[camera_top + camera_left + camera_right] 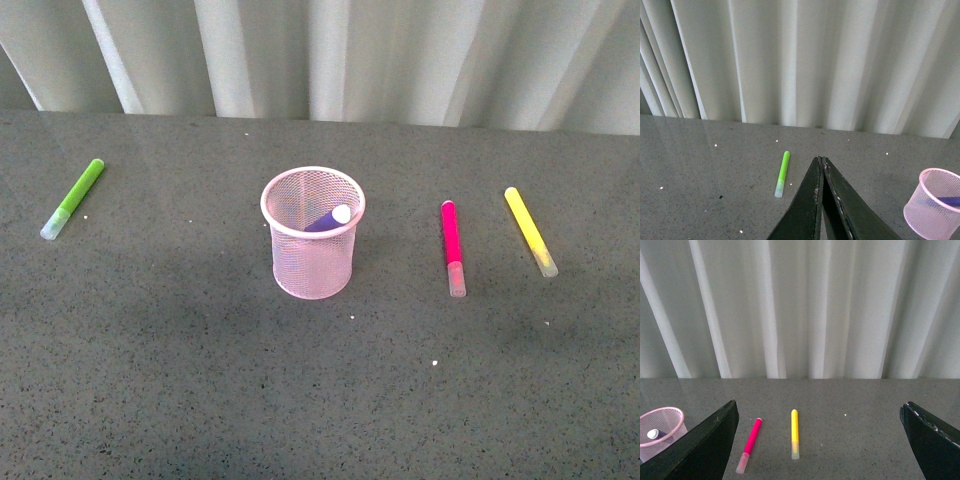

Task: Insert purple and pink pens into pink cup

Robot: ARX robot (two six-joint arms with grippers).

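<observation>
Front view: purple pen (328, 219) leaning inside pink cup (310, 268), centre of desk (200, 380). Pink pen (452, 245) flat on desk right of cup, beside yellow marker (530, 232). Left jaws clenched, empty; right jaws spread wide, empty.

My left gripper (821, 160) is two matte black fingers (805, 210), long wedges narrowing to thin tips, with pale scuffs flecking their inner edges. My right gripper (820, 405) has the same black, broad, slanted fingers (705, 445). The one farther from the pink cup (660, 432) shows small light nicks along its edge.
</observation>
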